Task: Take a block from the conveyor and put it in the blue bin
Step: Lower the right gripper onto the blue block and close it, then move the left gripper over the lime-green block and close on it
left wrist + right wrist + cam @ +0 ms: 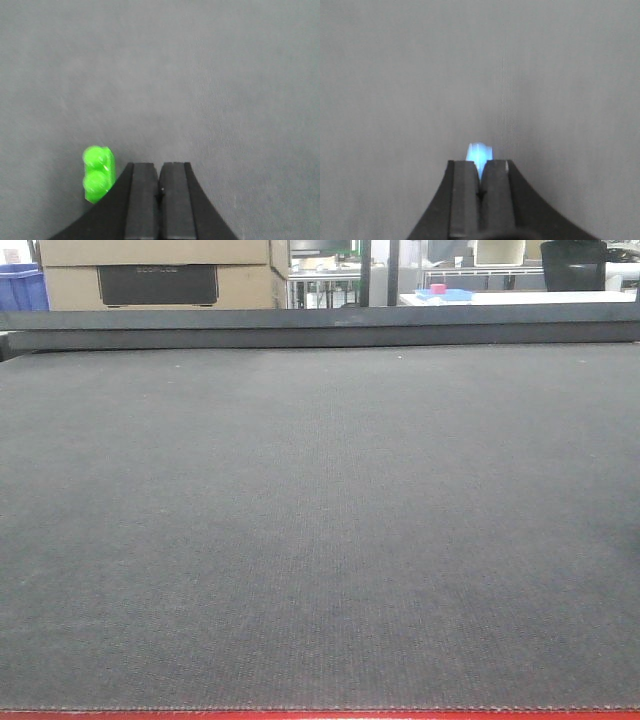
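Conveyor: spans the front view side to side, red near edge, dark rail along the far edge, wide open belt between.
Left pincer: clenched, fingers pressed together, hangs over open belt.
Green block: lies on the belt just left of that pincer.
Right pincer: clenched on nothing, blurred blue block on the belt past the fingertips.
Blue bin: far left, beyond the rail.

Cardboard boxes in the background left; small pink object farther right.

Faint, unreadable lettering on dark panel of cardboard box
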